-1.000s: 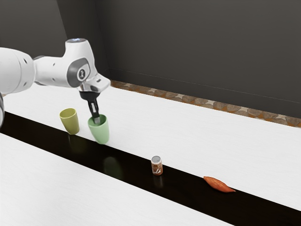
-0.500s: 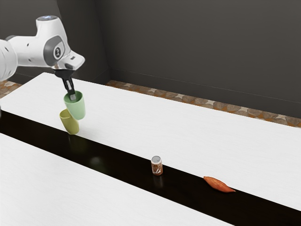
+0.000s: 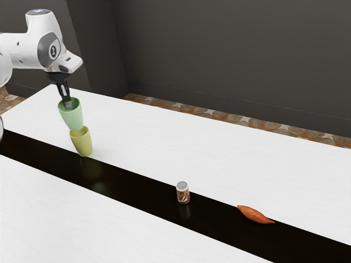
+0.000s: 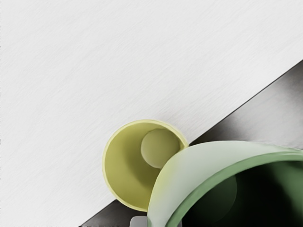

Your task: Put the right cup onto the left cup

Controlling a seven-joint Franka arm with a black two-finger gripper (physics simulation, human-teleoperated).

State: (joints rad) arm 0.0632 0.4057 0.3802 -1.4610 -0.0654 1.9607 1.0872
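The pale green, tapered cup (image 3: 72, 116) hangs in the air, mouth up, its base near the rim of the olive-yellow tapered cup (image 3: 82, 142); whether the two touch I cannot tell. The black two-finger gripper (image 3: 68, 102) reaches down to the green cup's mouth, its jaws pinching the cup's wall. The yellow cup stands on the table, its mouth open and partly overlapped by the green cup in the wrist view.

The main danger, I judge, is lowering off-centre: the green base would then catch the yellow rim and tip that cup, or perch crooked on it. A grip on one side of the wall could also let the green cup swing if its base knocks something, and opening the jaws before it is seated could drop it askew. Centring over the yellow mouth should come first, then a slow descent.

Beneath lies a white table (image 3: 230, 153) crossed by a glossy black band (image 3: 131, 186), with the yellow cup at the band's edge. Well apart from the cups are a small brown-labelled can (image 3: 183, 193) and an orange-red, pointed sweet potato (image 3: 255, 215). Beyond are a brown stone-patterned floor (image 3: 219, 115) and dark grey walls (image 3: 230, 55).
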